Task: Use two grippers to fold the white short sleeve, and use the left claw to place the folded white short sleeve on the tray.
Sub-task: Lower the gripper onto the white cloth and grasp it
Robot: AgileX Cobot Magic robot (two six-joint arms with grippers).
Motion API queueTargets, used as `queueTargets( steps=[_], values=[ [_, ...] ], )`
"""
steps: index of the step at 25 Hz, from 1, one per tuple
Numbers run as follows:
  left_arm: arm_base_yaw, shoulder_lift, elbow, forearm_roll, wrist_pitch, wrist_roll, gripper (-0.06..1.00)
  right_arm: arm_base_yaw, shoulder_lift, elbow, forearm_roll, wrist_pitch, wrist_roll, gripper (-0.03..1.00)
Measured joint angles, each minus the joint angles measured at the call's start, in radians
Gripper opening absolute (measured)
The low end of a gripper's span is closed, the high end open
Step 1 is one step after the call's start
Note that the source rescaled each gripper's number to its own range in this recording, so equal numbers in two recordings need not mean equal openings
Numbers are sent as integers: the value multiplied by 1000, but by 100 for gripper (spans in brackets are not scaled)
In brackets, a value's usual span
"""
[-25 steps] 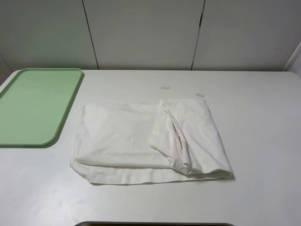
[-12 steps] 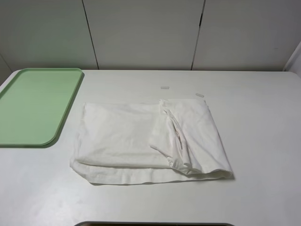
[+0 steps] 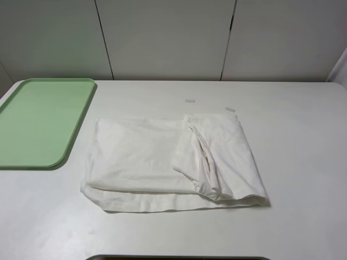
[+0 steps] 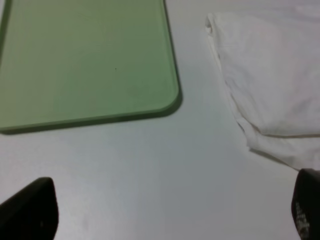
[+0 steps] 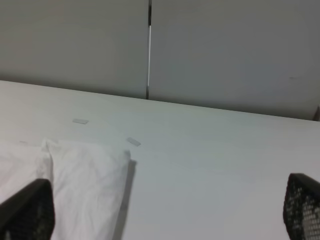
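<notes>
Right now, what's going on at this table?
Nothing is being handled at this moment. A white short sleeve lies partly folded on the table, a little apart from a green tray that has nothing on it. The left arm's fingers and the right arm's fingers are open and hold nothing.

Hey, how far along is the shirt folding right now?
Done: the white short sleeve lies partly folded into a rough rectangle on the table, beside the tray. In hand: nothing; the left gripper and right gripper are open, off the cloth. Left: finishing the fold, then the tray placement.
</notes>
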Motion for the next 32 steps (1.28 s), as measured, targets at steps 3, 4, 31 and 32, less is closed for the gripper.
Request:
queueTargets(
  steps=[3,4,31,32],
  values=[
    [0,0,0,0,0,0,92,0,0,0,0,1,-1,100],
    [0,0,0,0,0,0,92,0,0,0,0,2,-1,100],
    [0,0,0,0,0,0,92,-34,0,-10,14,214,-6,100],
    [0,0,0,0,0,0,92,-55,0,-10,14,214,-6,100]
  ],
)
